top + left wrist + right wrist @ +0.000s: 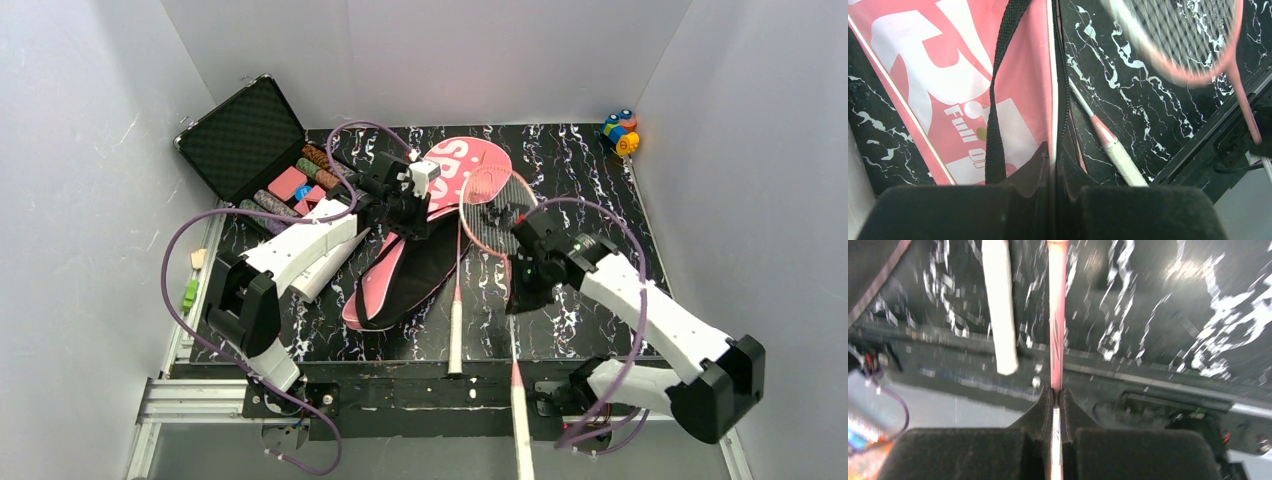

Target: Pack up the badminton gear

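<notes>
Left gripper [1053, 155]: black foam-padded fingers pressed together on the seam edge of the pink cover [948, 75]. The cover is a racket-shaped fabric sleeve with white lettering and a woven black strap [997, 100], and it lies open to show a dark lining. Its long axis runs diagonally, with the broad head toward the far edge at centre and the narrow end toward the near left corner.

White tube [315, 283]: a smooth cylinder just left of the cover and partly under the left arm, on the same diagonal.

Second racket [455, 330]: it lies flat on the black, white-veined bench sheet [600, 180]. The white wrapped handle points to the near edge, and the thin shaft runs toward the far edge and meets the cover's rim.

Right gripper [1058, 395]: padded fingers clamped on the slim pink shaft of the held racket [1057, 315]. The long axis runs near to far. The strung pink head is at bench centre, and the handle overhangs the near edge.

Far left corner: an open black case of chips [250, 130] with a foam-lined lid.

Far right corner: a small multicoloured toy [620, 130].
</notes>
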`<control>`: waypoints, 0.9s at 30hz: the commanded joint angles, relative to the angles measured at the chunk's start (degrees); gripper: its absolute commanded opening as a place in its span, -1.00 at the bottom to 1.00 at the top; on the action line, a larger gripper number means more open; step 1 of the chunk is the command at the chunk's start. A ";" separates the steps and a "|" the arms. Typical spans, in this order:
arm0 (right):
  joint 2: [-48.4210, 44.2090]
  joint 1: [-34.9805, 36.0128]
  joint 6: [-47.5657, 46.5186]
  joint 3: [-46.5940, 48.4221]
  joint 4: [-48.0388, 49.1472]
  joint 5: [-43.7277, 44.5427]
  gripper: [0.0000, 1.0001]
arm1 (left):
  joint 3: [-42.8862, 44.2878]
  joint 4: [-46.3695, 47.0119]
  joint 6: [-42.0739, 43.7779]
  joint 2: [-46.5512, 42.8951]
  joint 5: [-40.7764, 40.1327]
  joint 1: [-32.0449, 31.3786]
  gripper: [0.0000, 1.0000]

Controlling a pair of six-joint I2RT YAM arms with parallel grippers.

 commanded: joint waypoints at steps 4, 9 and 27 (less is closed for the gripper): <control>-9.93 13.89 12.95 -3.82 -9.02 -6.91 -0.97 | 5.71 2.14 1.20 2.78 -0.52 0.18 -1.00; -10.42 21.84 16.92 -5.40 -11.44 -7.03 -0.97 | 6.68 1.85 1.66 2.74 -1.18 0.18 -1.00; 11.28 26.65 8.97 7.63 -5.90 -0.61 -0.97 | 4.06 2.28 1.39 0.21 0.80 0.07 -1.00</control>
